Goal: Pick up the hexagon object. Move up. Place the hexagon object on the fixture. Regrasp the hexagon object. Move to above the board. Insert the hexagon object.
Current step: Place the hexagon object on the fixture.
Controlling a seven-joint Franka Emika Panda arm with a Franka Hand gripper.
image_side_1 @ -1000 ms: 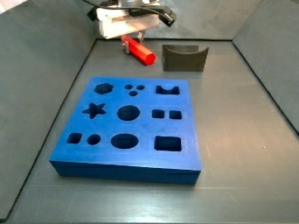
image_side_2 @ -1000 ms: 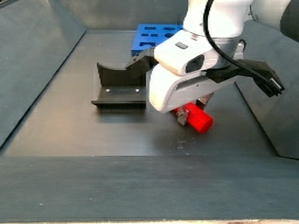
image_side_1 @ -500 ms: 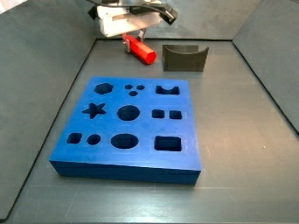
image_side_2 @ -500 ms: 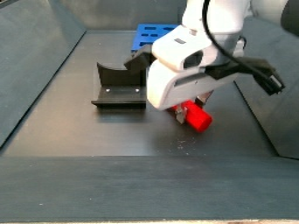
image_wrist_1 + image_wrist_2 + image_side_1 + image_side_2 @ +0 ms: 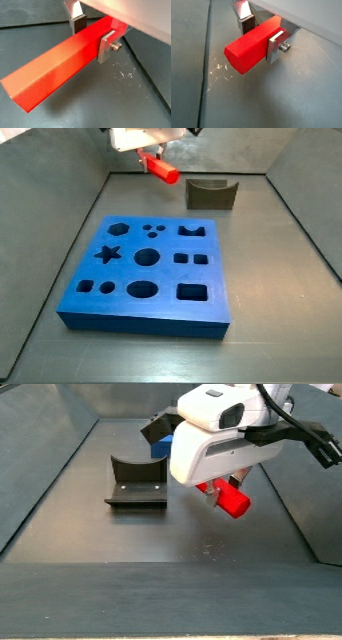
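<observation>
Both wrist views show the red bar (image 5: pixel 57 72) clamped between the two silver fingers (image 5: pixel 105 46), the jaws closed flat against its opposite sides near one end, so most of its length sticks out free past them. That gripped end sticks out just past the fingers in the second wrist view. Below it lies bare grey floor with a few pale scratches (image 5: pixel 123 75).

In a side view the bar (image 5: pixel 230 501) hangs tilted below the gripper (image 5: pixel 222 488), clear of the floor, and the big white gripper body covers its upper part. Just beside it, to the left in that view, the dark fixture (image 5: pixel 135 484) stands on the floor, apart from the bar. The blue board (image 5: pixel 160 447) shows only as a sliver behind the robot there.

From a side view the board (image 5: pixel 154 268) lies whole in the middle of the floor, the fixture (image 5: pixel 211 194) beyond it, and the bar (image 5: pixel 162 168) near the top edge, where the gripper (image 5: pixel 151 155) is largely cut off.
</observation>
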